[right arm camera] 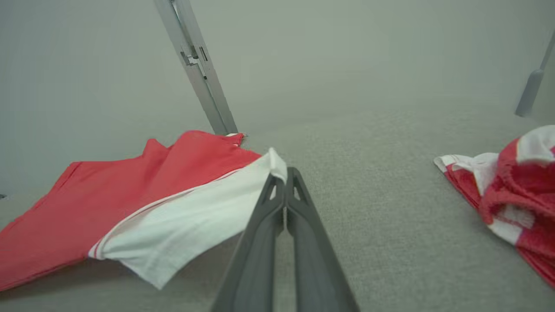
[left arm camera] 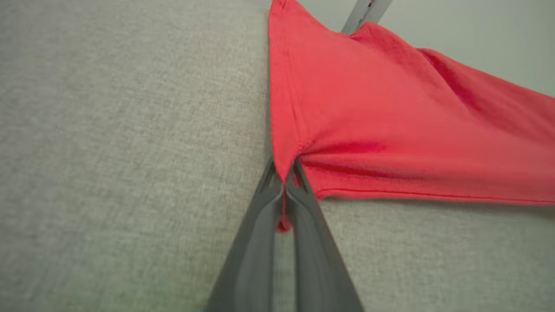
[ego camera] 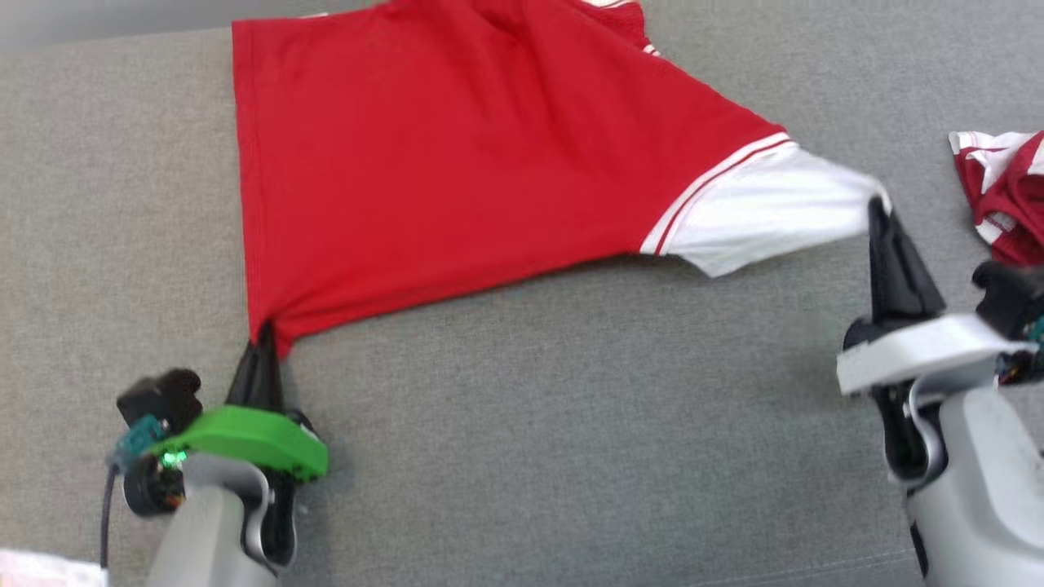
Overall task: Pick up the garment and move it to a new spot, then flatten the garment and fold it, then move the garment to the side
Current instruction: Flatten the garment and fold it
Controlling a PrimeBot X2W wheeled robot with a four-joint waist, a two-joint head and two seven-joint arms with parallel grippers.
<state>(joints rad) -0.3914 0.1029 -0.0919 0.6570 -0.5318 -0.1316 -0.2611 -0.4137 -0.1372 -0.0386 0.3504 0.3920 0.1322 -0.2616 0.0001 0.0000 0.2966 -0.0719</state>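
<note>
left fingers (ego camera: 259, 371) pinched shut on a hem corner of the red shirt (ego camera: 457, 163), right fingers (ego camera: 895, 269) clamped on its white sleeve tip, the shirt stretched between them over the grey bench (ego camera: 571, 424), a red-and-white cloth (ego camera: 1007, 191) near the right fingers.

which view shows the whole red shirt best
Head view: the garment is spread nearly whole across the grey surface. Left wrist view shows its red hem corner pinched by the left gripper; right wrist view, its white sleeve tip in the right gripper.
</note>
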